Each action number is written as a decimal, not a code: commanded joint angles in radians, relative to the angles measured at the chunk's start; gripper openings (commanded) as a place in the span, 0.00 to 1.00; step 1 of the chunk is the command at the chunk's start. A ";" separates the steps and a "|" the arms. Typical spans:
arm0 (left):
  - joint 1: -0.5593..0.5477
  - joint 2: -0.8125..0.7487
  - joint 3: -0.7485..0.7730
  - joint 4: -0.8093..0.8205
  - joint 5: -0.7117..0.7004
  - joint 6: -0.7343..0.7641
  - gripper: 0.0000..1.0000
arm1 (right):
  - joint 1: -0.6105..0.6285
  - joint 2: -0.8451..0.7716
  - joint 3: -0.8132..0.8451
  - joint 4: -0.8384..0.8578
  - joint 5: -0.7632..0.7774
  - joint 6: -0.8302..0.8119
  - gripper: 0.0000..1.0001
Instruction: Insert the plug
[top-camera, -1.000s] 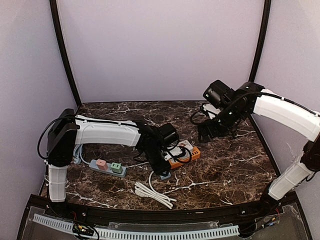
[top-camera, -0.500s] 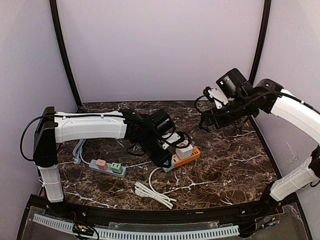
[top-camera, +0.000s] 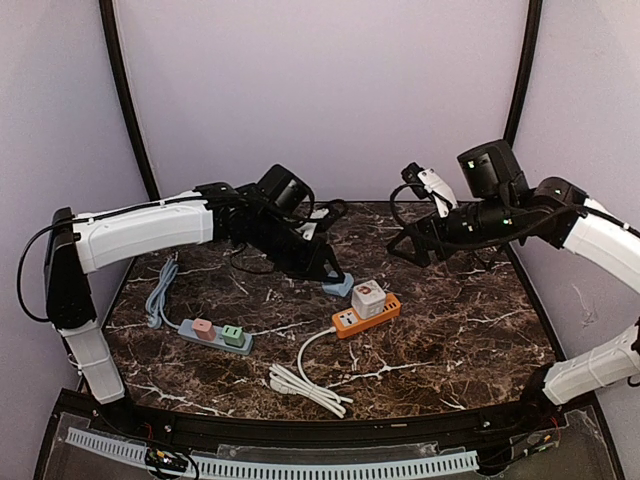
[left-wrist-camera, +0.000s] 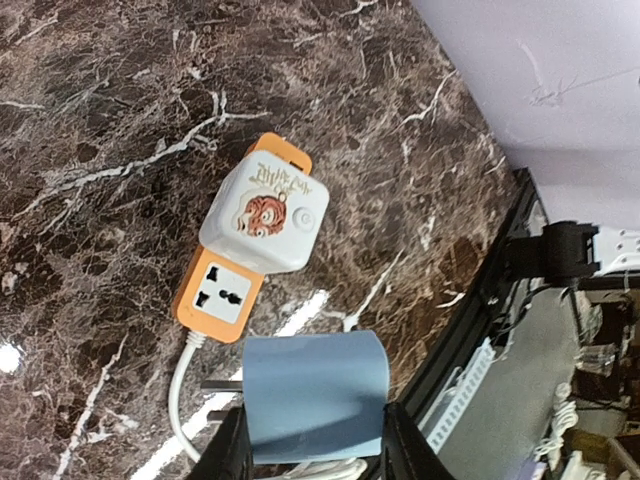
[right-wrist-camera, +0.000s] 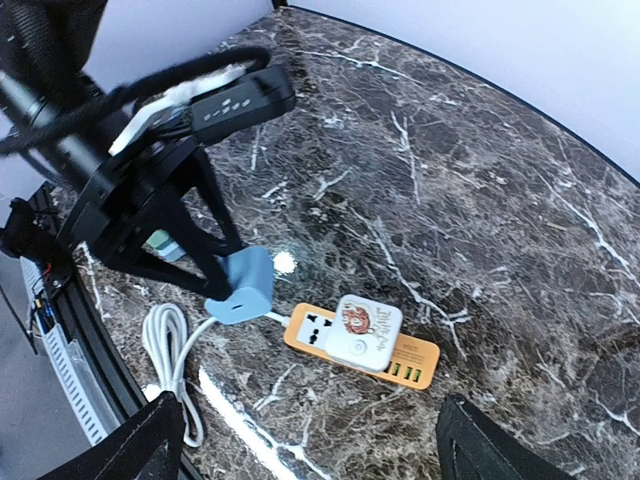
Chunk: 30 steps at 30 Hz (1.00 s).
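My left gripper (top-camera: 334, 279) is shut on a blue plug (top-camera: 338, 286) and holds it above the table, just behind the orange power strip (top-camera: 352, 320). In the left wrist view the gripper (left-wrist-camera: 316, 445) pinches the plug (left-wrist-camera: 315, 395) by its sides, prongs pointing left. The strip (left-wrist-camera: 222, 295) lies below with one free socket beside a white cube adapter (left-wrist-camera: 265, 217). My right gripper (top-camera: 411, 246) is open and empty, high over the back right. Its view (right-wrist-camera: 320, 450) shows the plug (right-wrist-camera: 243, 285), strip (right-wrist-camera: 412, 364) and cube (right-wrist-camera: 365, 328).
A grey power strip (top-camera: 215, 335) with a pink and a green plug lies at the left front. The orange strip's white cord (top-camera: 305, 385) is coiled near the front edge. A grey cable (top-camera: 160, 295) runs along the left side.
My left gripper has lifted the blue plug up and back from the front end of the orange strip. My right arm has risen.
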 joint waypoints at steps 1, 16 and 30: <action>0.040 -0.053 0.012 0.120 0.171 -0.183 0.18 | -0.005 -0.037 -0.051 0.120 -0.145 -0.043 0.86; 0.115 -0.045 -0.055 0.387 0.485 -0.567 0.19 | 0.031 -0.129 -0.164 0.248 -0.266 -0.356 0.82; 0.115 -0.059 -0.024 0.087 0.228 -0.300 0.33 | -0.013 -0.110 -0.184 0.245 0.292 -0.088 0.94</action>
